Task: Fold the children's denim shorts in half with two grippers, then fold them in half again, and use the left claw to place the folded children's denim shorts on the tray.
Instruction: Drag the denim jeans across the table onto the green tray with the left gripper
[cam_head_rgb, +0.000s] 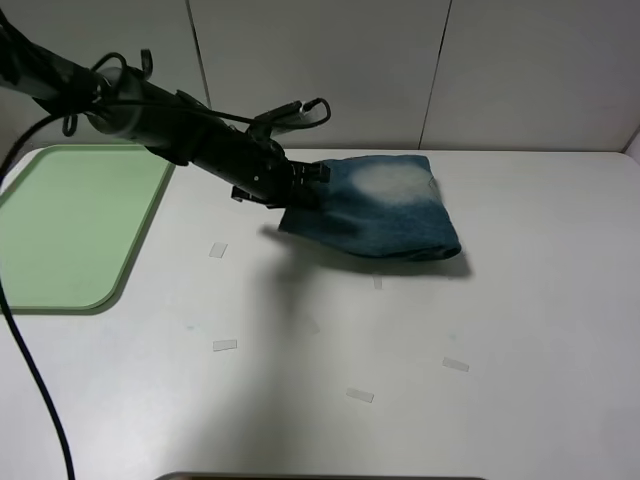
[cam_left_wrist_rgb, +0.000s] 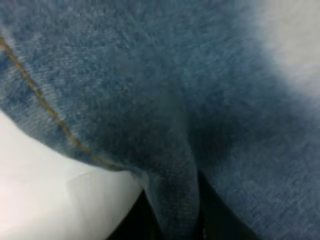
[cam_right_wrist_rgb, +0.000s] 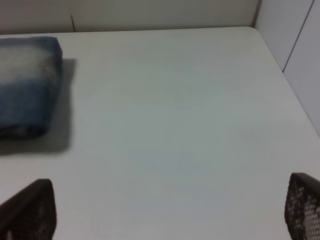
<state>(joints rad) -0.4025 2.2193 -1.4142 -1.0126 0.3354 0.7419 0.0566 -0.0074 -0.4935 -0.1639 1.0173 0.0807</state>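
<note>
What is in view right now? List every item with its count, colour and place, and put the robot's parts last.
children's denim shorts: one, washed blue with a pale patch, folded into a bundle, table centre toward the back.
tray: one, pale green, far left of the table.
tape strips: several, clear or whitish, scattered on the table's near half.
table: one, white.
left gripper: one, black, shut on the shorts' left edge.
right gripper: one, black, open above bare table, right of the shorts.

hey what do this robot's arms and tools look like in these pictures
The left arm is black and tubular, with black cables looping along it and a black tool at its tip. Of the right tool only two dark fingertips show, their pads finely dotted.
</note>
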